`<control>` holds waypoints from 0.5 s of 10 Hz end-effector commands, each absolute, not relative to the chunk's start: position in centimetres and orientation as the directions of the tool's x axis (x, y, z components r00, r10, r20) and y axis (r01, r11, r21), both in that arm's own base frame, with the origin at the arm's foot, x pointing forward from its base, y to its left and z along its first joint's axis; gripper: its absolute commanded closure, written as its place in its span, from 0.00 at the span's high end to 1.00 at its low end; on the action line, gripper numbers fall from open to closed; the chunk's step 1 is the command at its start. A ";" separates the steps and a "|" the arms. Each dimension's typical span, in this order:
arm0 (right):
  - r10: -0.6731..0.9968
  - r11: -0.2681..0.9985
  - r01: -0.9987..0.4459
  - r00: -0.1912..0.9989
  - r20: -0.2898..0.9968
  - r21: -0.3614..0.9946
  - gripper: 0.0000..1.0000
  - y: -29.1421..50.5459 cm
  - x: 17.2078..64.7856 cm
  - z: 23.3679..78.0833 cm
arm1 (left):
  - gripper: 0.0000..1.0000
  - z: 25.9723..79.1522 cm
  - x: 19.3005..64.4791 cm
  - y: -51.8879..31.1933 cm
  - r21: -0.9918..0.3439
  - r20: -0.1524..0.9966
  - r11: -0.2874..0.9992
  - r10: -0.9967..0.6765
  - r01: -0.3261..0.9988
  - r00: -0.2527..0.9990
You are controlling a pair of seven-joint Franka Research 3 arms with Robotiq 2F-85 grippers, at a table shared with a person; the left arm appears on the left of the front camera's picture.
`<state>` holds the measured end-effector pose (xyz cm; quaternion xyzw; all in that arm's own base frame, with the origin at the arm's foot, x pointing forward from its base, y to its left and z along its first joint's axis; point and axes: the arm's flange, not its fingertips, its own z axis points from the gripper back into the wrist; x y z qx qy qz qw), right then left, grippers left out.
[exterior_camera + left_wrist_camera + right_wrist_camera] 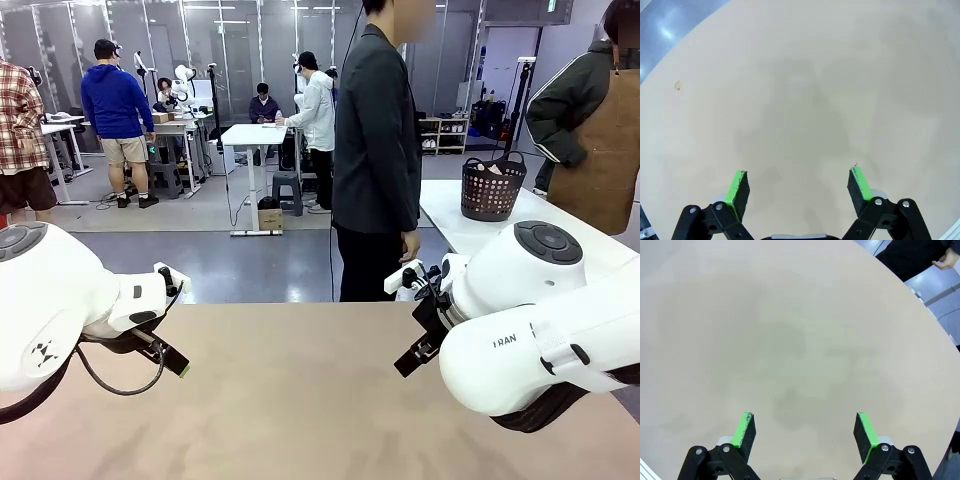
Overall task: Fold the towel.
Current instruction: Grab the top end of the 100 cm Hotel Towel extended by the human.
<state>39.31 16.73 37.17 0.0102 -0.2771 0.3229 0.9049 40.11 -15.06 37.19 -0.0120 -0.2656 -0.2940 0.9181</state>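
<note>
1. Left gripper (800,182): jaws spread wide, green pads well apart, nothing between them. It hangs over plain tan table (300,400).
2. Right gripper (805,427): the same, fully spread and holding nothing, also above the tan top.
3. Towel (489,169): it seems to lie in the dark basket (492,200) on the white table (470,235) at far right, well apart from both grippers. Only a pale pinkish patch shows at the rim, too small for me to be sure.
4. Person (375,150): dark jacket, standing at the far edge of my table, one hand (410,246) hanging loose at the side.
5. Handling, my judgement: terry cloth is light, soft and limp. It will sag and drape from any hold, will not keep a shape, and cannot break. The looped pile should hold well against the pads, so I expect little slipping.
6. Where to take hold, my judgement: once it lies spread on the tan top, pinch two neighbouring corners on the hem band, one per gripper. The firmer edge gives a clean bite.
7. Caution, my judgement: a pinch in mid-cloth would bunch it, and a shallow one may lift a single layer.
</note>
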 end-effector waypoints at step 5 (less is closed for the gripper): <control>0.486 0.814 -0.580 0.695 0.530 0.014 1.00 13.2 40.3 48.3 | 1.00 46.0 40.3 -12.5 -0.090 0.511 0.813 -0.458 0.575 0.727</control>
